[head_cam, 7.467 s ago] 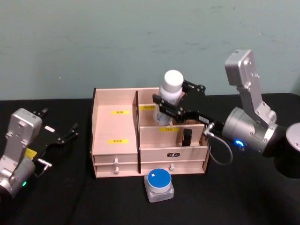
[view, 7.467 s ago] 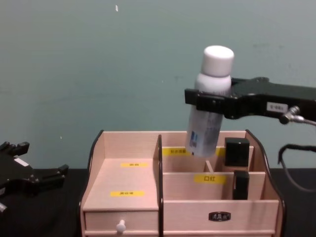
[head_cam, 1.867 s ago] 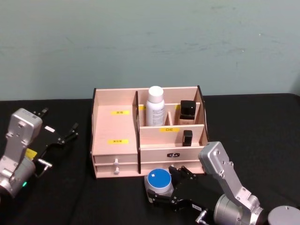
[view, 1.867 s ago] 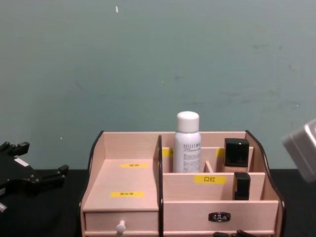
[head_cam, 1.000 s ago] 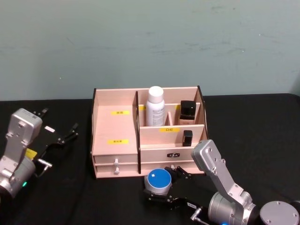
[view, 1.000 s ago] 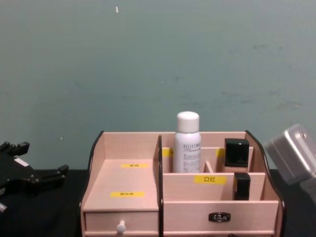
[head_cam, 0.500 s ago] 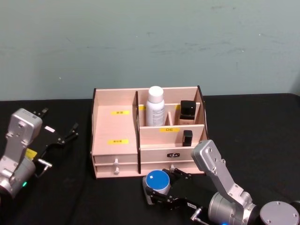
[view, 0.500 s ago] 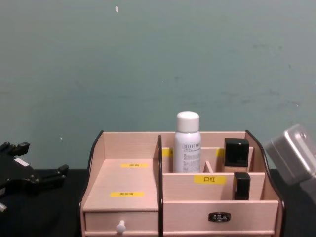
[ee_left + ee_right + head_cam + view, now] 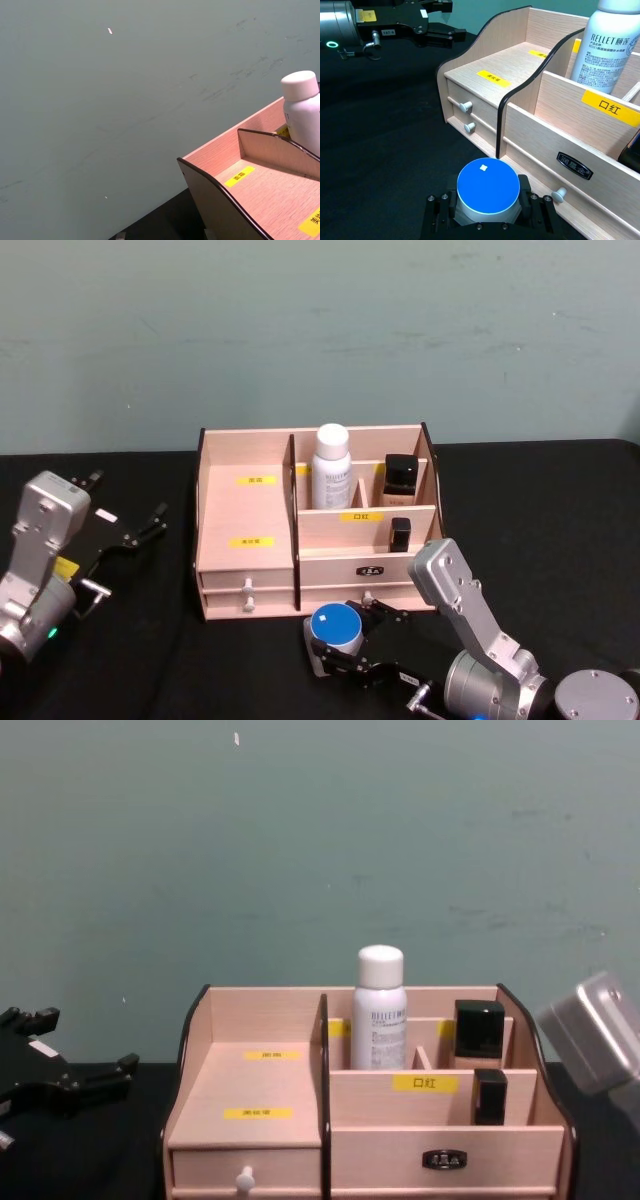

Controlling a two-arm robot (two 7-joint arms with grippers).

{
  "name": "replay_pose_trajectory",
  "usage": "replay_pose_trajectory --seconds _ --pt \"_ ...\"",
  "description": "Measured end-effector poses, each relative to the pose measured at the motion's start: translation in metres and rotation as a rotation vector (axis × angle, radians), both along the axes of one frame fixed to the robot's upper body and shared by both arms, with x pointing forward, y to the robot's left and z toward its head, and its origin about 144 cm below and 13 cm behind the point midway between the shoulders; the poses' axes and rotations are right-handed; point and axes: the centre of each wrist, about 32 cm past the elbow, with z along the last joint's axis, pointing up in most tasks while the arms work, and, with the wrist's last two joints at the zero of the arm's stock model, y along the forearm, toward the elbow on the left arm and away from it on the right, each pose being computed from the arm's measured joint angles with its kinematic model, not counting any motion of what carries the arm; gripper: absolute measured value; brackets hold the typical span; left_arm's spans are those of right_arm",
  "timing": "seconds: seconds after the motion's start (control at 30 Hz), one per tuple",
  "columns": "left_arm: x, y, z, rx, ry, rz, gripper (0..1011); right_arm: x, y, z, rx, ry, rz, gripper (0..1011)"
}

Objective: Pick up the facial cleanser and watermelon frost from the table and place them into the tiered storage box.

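The facial cleanser (image 9: 332, 466), a tall white bottle, stands upright in a back compartment of the tiered storage box (image 9: 225, 510); it also shows in the chest view (image 9: 380, 1010). On the black table just in front of the box's drawers sits the watermelon frost (image 9: 335, 628), a blue-lidded jar. My right gripper (image 9: 338, 642) is shut on it. In the right wrist view its black fingers (image 9: 526, 196) press both sides of the jar (image 9: 487, 186). At the far left my left gripper (image 9: 125, 504) is parked and open, holding nothing.
Two black rectangular bottles (image 9: 400, 475) (image 9: 400, 533) fill the box's right compartments. The wide left shelf (image 9: 260, 1090) holds nothing but yellow labels. Three small drawer knobs (image 9: 466, 106) stick out from the box's front. A green wall rises behind the table.
Earlier my right gripper held the facial cleanser above the box; the bottle now stands inside. The gripper came down in front and closed on the jar, which has shifted slightly left.
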Motion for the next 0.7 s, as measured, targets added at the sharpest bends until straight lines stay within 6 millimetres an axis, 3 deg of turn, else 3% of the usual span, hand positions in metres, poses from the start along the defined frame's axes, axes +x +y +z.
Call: replay_pose_trajectory --seconds 0.33,0.7 --pt "0.0 0.0 0.0 0.0 0.0 0.0 1010 0.0 -0.002 0.003 0.019 -0.017 0.04 726" --pt "0.0 0.0 0.0 0.0 0.0 0.0 1010 0.003 0.005 0.036 0.041 -0.099 0.121 726"
